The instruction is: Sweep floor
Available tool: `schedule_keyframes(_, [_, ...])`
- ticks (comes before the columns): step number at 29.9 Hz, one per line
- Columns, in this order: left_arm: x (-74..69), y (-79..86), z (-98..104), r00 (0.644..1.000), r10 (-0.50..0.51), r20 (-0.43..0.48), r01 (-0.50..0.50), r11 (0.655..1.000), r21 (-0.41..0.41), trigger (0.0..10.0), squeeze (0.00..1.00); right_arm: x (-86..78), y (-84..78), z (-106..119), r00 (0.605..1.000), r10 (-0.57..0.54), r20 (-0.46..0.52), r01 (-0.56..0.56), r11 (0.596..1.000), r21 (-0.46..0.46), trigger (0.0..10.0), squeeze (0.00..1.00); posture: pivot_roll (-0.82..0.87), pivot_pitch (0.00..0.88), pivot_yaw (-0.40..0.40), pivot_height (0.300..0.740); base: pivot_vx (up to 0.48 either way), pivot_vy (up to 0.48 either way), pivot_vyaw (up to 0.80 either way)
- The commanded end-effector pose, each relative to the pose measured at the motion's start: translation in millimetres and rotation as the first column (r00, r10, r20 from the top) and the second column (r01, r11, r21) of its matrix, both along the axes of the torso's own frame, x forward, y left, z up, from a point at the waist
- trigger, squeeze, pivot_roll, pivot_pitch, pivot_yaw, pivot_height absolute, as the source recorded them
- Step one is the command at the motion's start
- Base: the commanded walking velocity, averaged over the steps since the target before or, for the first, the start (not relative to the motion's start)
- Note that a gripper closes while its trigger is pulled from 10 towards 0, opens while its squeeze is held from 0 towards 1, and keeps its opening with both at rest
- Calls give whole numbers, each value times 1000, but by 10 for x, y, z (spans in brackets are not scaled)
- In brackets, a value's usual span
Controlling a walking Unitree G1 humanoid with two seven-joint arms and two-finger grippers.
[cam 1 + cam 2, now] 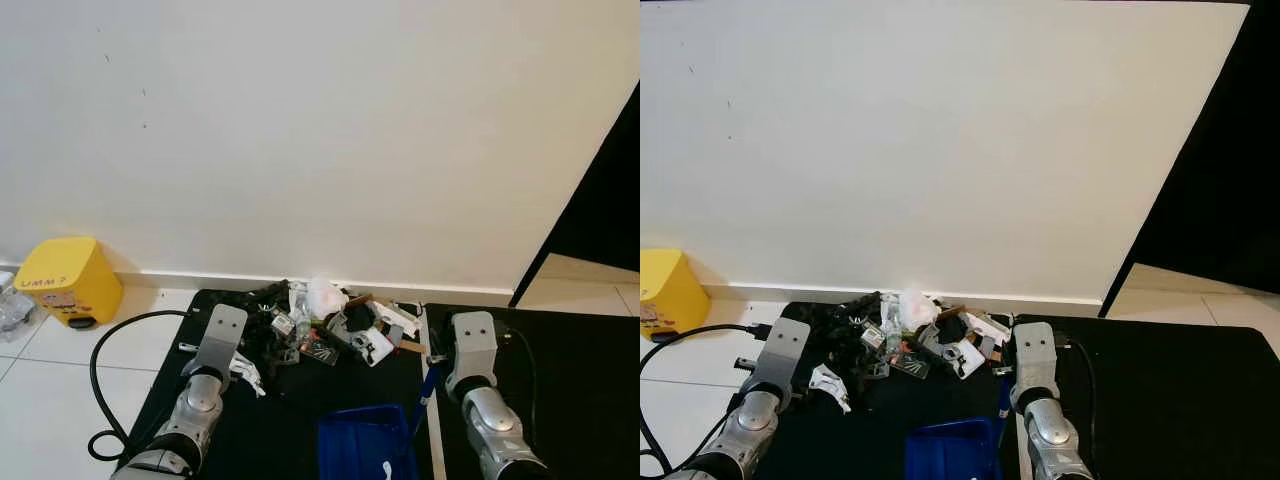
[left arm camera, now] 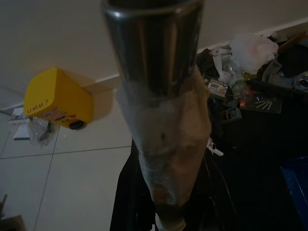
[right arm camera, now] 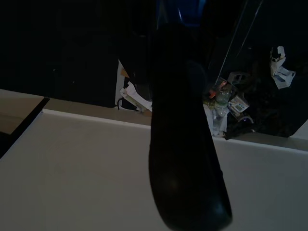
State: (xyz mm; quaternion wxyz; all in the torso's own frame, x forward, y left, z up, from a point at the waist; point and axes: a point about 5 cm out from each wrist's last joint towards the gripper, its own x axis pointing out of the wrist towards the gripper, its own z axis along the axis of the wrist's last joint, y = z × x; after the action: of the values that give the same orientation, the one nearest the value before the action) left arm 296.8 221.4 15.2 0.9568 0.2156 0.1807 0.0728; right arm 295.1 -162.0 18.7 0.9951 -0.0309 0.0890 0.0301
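A pile of litter (image 1: 320,325), with white wrappers, plastic scraps and black bits, lies on a black mat (image 1: 290,420) against the white wall. A blue dustpan (image 1: 365,440) sits on the mat just in front of the pile, between my two arms. Its thin blue stick (image 1: 428,388) rises beside my right arm (image 1: 475,370). In the right wrist view a thick dark handle (image 3: 185,144) runs through my right gripper. The left wrist view shows a metal pole with a taped wrap (image 2: 163,125) held in my left gripper. My left arm (image 1: 205,385) is left of the pile.
A yellow box (image 1: 68,280) stands on the white tiles at the far left, with a clear plastic bag (image 1: 10,308) beside it. A black cable (image 1: 105,370) loops over the floor by my left arm. A dark opening (image 1: 600,200) lies at the right.
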Motion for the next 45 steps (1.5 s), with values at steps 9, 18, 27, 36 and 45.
schedule_keyframes(9, [23,62,108,994,44,104,-39,998,-52,10000,0,-87,96,-99,999,32,-35,-32,999,2,10000,0,-29,16,71,740,0,0,0])
schedule_keyframes(18, [136,4,449,950,68,305,0,976,-218,10000,0,-69,-7,-18,999,-24,34,23,999,33,10000,0,22,30,33,740,0,0,0])
schedule_keyframes(27, [149,-25,819,903,41,427,67,970,-234,10000,0,132,-162,567,946,9,324,0,1000,-27,10000,0,9,26,57,740,0,0,0])
schedule_keyframes(36, [253,193,1199,895,84,438,3,981,-195,10000,0,199,-153,786,949,38,312,-42,999,7,10000,0,-11,22,67,740,0,0,0])
schedule_keyframes(45, [242,-94,1361,908,-32,418,120,975,-186,10000,0,284,-40,1008,941,-23,337,-34,986,163,10000,0,7,19,65,740,0,0,0])
